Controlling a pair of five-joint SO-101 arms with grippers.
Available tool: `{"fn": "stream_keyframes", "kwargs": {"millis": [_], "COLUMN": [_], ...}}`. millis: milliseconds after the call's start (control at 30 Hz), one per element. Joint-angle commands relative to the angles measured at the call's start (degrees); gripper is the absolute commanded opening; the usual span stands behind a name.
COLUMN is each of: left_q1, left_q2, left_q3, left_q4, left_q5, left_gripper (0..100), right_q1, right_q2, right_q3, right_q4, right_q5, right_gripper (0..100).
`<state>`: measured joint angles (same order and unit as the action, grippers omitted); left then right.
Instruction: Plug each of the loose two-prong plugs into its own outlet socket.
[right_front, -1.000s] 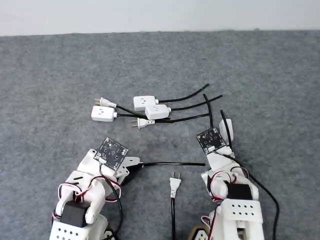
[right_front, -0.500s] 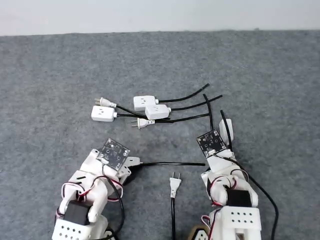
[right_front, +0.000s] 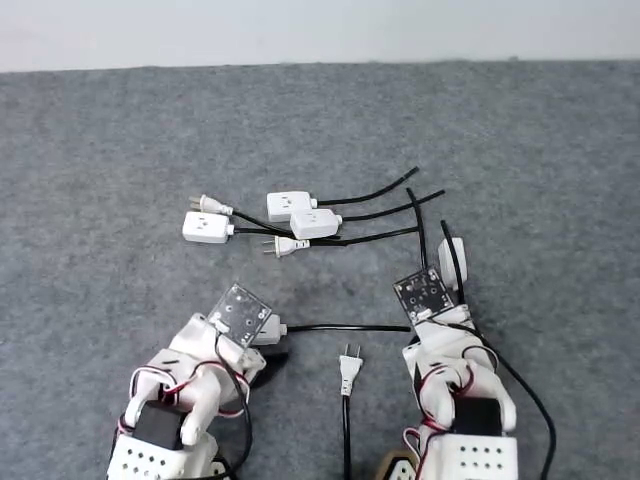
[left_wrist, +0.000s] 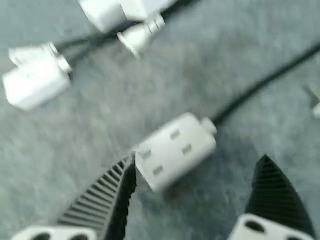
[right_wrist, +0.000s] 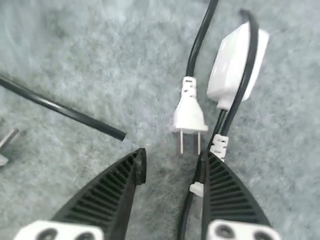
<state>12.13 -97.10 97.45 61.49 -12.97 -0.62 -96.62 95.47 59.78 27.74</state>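
1. The left tool (left_wrist: 197, 162) is released. Its ribbed fingers (left_wrist: 107, 197) are spread wide, low over the grey surface (right_front: 100, 150).
2. A white near socket (left_wrist: 175, 150) lies flat in that gap, slots up. One corner sits right at a fingertip, and the other finger stands apart from it.
3. Its cord (left_wrist: 260, 85) runs off ahead and to one side of the left tool.
4. Farther ahead of the left tool lie a far socket (left_wrist: 35, 85) and a far plug (left_wrist: 137, 37) with its prongs free. Beyond them are two more sockets (left_wrist: 115, 10), side by side.
5. The right tool (right_wrist: 176, 155) is also released, its fingers parted over the surface and grasping nothing.
6. A near plug (right_wrist: 190, 115) lies just ahead of the right tool's fingertips. Its prongs point back toward the gap, close to it but not touching.
7. Just beside that plug rests a side socket (right_wrist: 232, 65) with a black lead (right_wrist: 254, 47) draped across it. The lead passes on down along one finger of the right tool.
8. A cord end (right_wrist: 120, 134) lies near the right tool's other finger.
9. From above, a middle plug (right_front: 349, 370) lies between the two tools and slightly behind them. Its prongs point forward and its own cord trails back toward the arm bases.
10. Every plug in view lies loose, apart from the sockets.
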Motion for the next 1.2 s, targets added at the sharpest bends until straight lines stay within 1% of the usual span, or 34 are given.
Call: {"fn": "stream_keyframes", "kwargs": {"millis": [0,100,1167], "left_q1": [0.4,0.4,0.4], "left_q2": [-0.6,-0.6,-0.6], "left_q3": [-0.7,-0.7,-0.7], "left_q4": [3.5,3.5,3.5], "left_q5": [0.3,0.3,0.3], "left_gripper": [35,35,35], "right_q1": [-0.6,-0.6,-0.7], "right_q2": [-5.4,-7.7,-7.3], "right_q3": [1.1,1.1,1.1], "right_q4": [2.8,5.0,5.3], "right_q5": [-0.5,-0.5,-0.5], "right_gripper": [17.3,17.4,17.5]}}
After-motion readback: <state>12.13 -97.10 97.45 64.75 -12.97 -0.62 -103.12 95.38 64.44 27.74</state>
